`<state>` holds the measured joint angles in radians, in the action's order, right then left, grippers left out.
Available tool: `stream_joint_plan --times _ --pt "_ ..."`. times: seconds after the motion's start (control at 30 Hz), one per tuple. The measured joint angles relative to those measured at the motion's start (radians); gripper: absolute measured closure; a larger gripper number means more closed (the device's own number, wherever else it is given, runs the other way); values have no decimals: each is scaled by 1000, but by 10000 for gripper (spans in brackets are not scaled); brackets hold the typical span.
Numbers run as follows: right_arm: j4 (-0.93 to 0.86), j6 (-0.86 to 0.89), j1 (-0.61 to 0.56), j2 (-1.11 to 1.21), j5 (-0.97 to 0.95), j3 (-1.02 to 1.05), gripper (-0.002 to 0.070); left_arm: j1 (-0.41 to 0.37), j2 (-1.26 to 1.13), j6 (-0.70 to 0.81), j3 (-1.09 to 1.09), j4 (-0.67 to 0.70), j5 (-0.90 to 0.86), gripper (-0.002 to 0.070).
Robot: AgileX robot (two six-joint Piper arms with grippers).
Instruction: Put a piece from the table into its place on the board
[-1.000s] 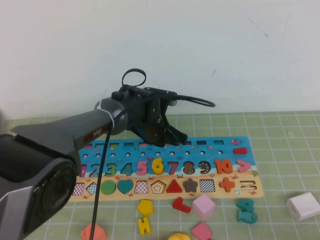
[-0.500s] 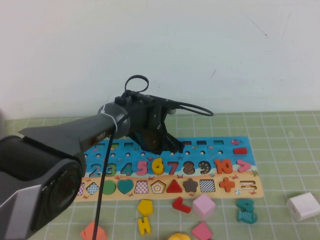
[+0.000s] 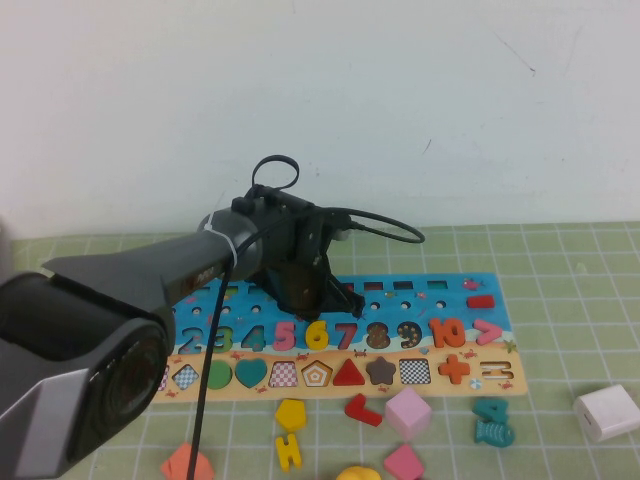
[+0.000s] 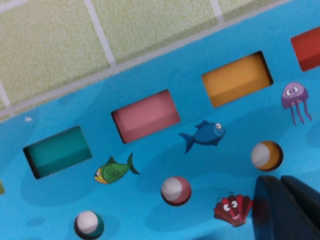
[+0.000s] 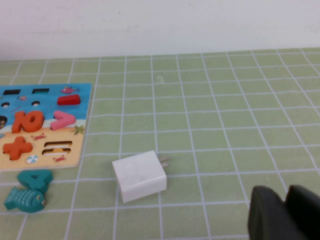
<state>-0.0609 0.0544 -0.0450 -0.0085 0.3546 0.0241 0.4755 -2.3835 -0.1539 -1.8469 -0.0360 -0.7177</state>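
The yellow numeral 6 lies in the number row of the board, between the pink 5 and the red 7. My left gripper hovers low over the board's blue upper part, just beyond the 6 and 7, empty, with its fingers together. In the left wrist view its dark fingers are next to a red shell picture on the board. My right gripper is shut and empty over the green grid table, right of the board.
Loose pieces lie in front of the board: a yellow pentagon, a yellow ladder-like piece, a red piece, a pink cube, a teal 4 and fish. A white charger sits at the right.
My left gripper has moved down and slightly back toward the board's blue part. The yellow 6 has stayed in its slot.
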Motion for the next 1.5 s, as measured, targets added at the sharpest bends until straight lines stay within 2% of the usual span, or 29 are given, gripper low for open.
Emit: stream_joint_plan --times 0.3,0.5,0.67,0.9,1.5 --pt "0 0 0 0 0 0 603 0 53 -22 0 -82 0 676" --pt "0 0 0 0 0 0 603 10 237 -33 42 -123 9 676" --pt "0 0 0 0 0 0 603 68 467 -35 236 -194 96 676" --pt "0 0 0 0 0 0 603 143 770 -63 548 -198 224 676" --pt "0 0 0 0 0 0 603 150 1515 -141 1137 -202 264 676"
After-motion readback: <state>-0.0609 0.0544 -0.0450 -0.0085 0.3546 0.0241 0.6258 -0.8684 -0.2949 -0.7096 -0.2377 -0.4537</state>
